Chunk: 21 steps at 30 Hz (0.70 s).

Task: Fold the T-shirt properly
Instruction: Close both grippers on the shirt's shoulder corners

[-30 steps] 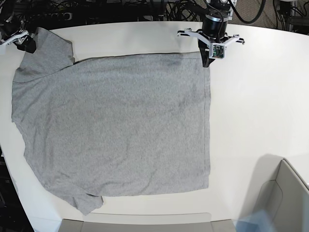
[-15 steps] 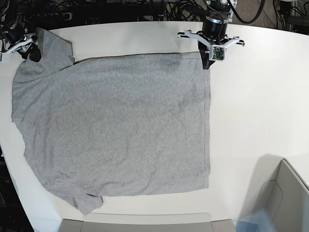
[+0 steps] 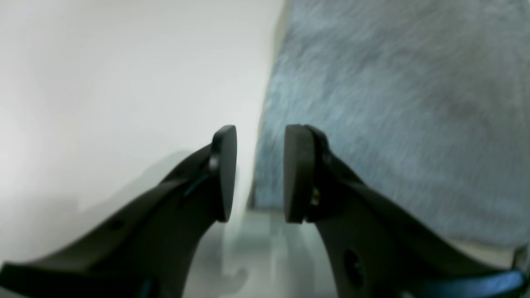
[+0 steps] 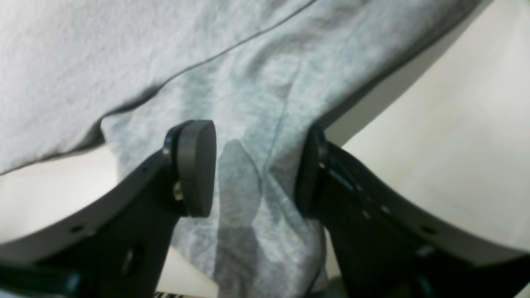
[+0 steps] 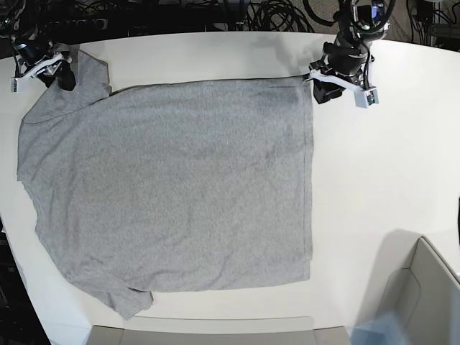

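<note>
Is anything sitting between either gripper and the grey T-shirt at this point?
Nothing visible. The left gripper is open at the corner of the heather-grey cotton T-shirt, with the shirt's edge and white table showing between its pads. The right gripper is open with sleeve fabric already between its pads.

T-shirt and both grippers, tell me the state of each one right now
T-shirt: spread flat on the table, plain grey side up, not yet folded.
Left gripper: open, at the shirt's hem corner, gripping nothing.
Right gripper: open, pads either side of bunched sleeve fabric, not clamped.
</note>
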Available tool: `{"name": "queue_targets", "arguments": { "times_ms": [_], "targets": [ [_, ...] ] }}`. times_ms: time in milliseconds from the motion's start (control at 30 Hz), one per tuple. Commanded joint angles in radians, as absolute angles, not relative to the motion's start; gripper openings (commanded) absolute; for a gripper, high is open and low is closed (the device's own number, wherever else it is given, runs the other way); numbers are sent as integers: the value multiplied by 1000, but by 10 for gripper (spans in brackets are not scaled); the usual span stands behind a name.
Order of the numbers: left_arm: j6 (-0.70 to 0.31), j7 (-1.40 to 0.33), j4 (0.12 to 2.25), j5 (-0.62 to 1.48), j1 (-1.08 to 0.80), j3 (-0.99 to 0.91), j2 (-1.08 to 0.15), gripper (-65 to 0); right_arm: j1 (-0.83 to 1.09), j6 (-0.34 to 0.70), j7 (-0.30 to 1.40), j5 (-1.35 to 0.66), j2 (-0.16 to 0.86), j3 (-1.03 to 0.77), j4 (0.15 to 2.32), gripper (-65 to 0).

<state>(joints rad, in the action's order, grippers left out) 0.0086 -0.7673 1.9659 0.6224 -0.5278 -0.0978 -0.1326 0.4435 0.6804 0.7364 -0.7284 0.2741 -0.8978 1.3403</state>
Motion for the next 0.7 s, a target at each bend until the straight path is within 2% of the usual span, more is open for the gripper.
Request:
{"name": "queue_targets", "arguments": {
  "times_ms": [0,100,233,333,500,667],
  "targets": [
    [2,-776,1959,654,-504,-102,-145,-446,456,676,800,-680,283,-895,1339,-352],
    [1,-840,1893,713,-470,-102,-165,-446,456,676,800,-679,282,-894,1336,-352],
    [1,-842,1848,746,-463,-110,-165,-446,456,670,800,-679,282,-892,1336,-351],
    [-2,-851,1808,746,-449,-99,-166,-446,456,611,800,-679,282,-891,1340,-351],
    [-139,-852,1750,746,-435,-71,-162,-447,455,595,800,-680,286,-868,1343,-351],
    [-166,-852,1698,746,-435,-71,-147,-448,452,595,800,-680,282,-862,1343,-351]
  ]
}}
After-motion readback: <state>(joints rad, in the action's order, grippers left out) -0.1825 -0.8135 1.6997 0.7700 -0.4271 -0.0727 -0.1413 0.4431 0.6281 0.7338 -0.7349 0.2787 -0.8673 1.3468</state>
